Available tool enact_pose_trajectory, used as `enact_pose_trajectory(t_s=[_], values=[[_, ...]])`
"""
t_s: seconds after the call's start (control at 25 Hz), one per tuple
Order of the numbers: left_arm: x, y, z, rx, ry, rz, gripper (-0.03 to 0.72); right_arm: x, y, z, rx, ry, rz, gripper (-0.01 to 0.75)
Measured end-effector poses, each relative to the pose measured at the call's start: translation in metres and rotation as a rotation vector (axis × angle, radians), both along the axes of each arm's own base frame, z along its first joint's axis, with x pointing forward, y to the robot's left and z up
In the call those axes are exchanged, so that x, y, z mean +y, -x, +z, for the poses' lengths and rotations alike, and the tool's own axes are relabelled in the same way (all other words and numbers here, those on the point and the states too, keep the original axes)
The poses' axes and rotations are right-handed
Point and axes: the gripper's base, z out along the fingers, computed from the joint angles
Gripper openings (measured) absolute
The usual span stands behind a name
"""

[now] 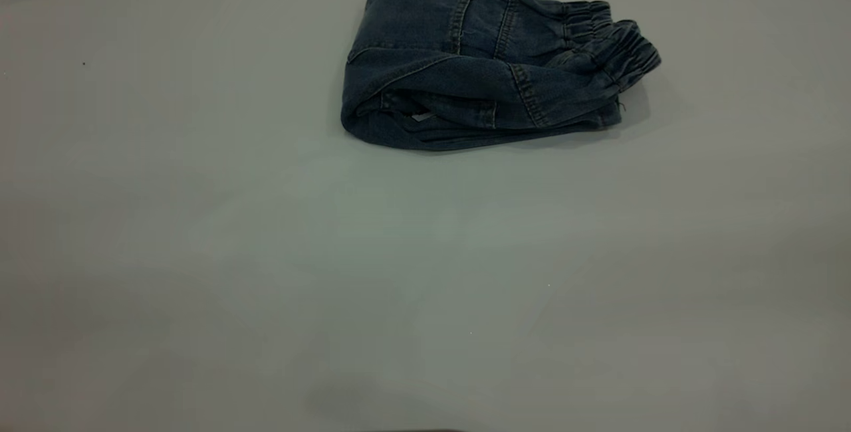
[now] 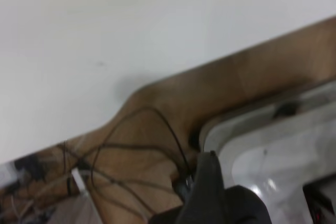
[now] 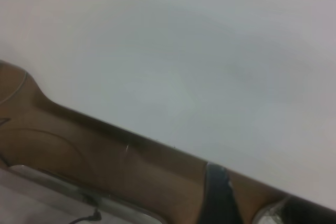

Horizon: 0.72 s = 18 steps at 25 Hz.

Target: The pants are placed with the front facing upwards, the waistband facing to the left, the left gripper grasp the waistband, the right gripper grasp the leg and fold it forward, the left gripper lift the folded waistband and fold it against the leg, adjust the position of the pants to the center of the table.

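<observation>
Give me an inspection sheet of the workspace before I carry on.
Surface: table, plain pale grey, a few tiny specks.
Job's things: pants folded into a compact bundle, lying toward the far edge and right of centre; waistband at the bundle's right end.
Clutter: nothing seen.
Tools: neither appears in the exterior view. The left tool and right tool both sit off the table's edge; only one dark fingertip of each shows.
Cables: thin black cables looping beside the left tool, off the table.
Surroundings: brown floor and a pale rounded base beyond the table edge.
</observation>
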Motion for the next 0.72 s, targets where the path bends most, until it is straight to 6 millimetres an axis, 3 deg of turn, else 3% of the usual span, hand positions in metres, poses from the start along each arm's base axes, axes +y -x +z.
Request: enact_pose_trajectory(t_s=[0.48, 0.72], values=[[0.014, 0.042, 0.016, -0.275, 0.084, 0.007, 0.537, -0.001, 0.000, 0.000, -0.004, -0.004, -0.011, 0.422], [0.017, 0.053, 0.018, -0.343, 0.106, 0.007, 0.537, -0.010, 0.011, 0.004, -0.101, -0.038, -0.208, 0.422]])
